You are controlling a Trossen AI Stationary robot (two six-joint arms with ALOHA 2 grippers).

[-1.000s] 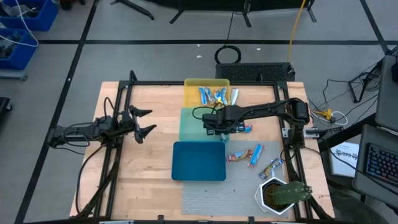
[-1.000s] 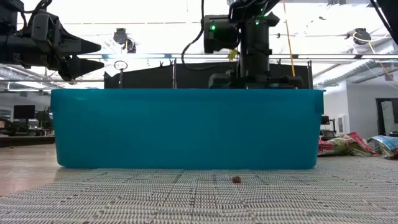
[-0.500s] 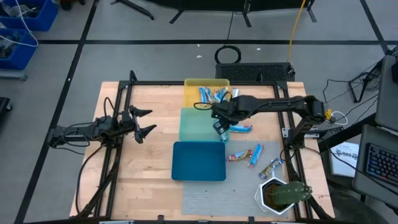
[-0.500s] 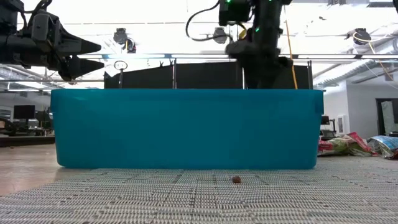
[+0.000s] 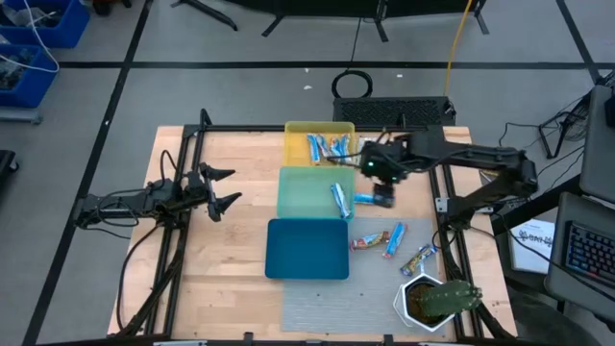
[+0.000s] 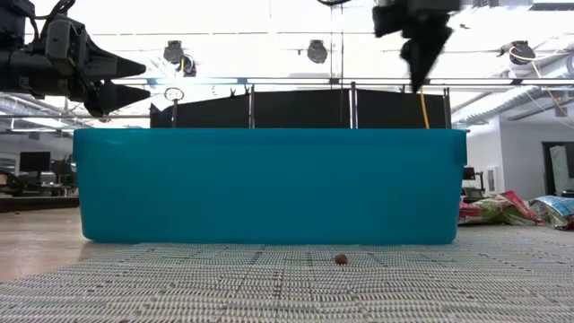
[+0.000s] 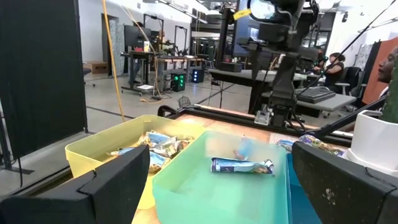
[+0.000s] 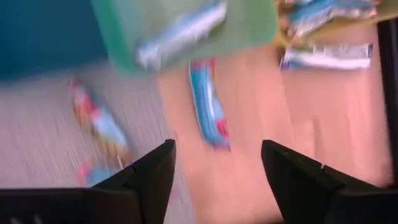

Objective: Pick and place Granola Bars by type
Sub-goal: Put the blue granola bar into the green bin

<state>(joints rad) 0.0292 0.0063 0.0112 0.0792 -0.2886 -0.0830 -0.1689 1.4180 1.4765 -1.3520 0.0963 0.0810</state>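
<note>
Wooden table (image 5: pixel 240 298): we see pale planks under everything, with a grey woven mat (image 5: pixel 356 308) at the near edge.
Left gripper (image 5: pixel 227 188): we find it hovering over the table's left side, well apart from the trays, its two fingers spread wide and holding nothing.
Yellow tray (image 5: pixel 296 137): farthest of the three trays; we count several granola bars (image 5: pixel 332 146) heaped inside it, blue and silver wrappers, overlapping.
Green tray (image 5: pixel 293 192): in the middle of the row, touching the yellow one; we see one blue-and-silver bar (image 5: pixel 338 200) lying flat near its right wall, also plain in the left wrist view (image 7: pixel 241 166).
Blue tray (image 5: pixel 307 248): nearest of the three; in the high view we see no bar on its floor, and in the low view its wall (image 6: pixel 269 184) fills the middle of the frame.
Right gripper (image 5: pixel 384 183): we place it raised above the bare wood just right of the green tray, fingers spread apart with nothing between them.
Bar on the wood (image 5: pixel 366 199): a blue bar lies just beside the green tray's right wall, close under the right gripper.
Loose bars: we see three more on the table right of the blue tray, one blue with red (image 5: pixel 367 241), one blue (image 5: pixel 395 239), one blue with orange (image 5: pixel 419 257).
Plant pot (image 5: pixel 423 306): white, with a green plant, at the mat's right corner.
</note>
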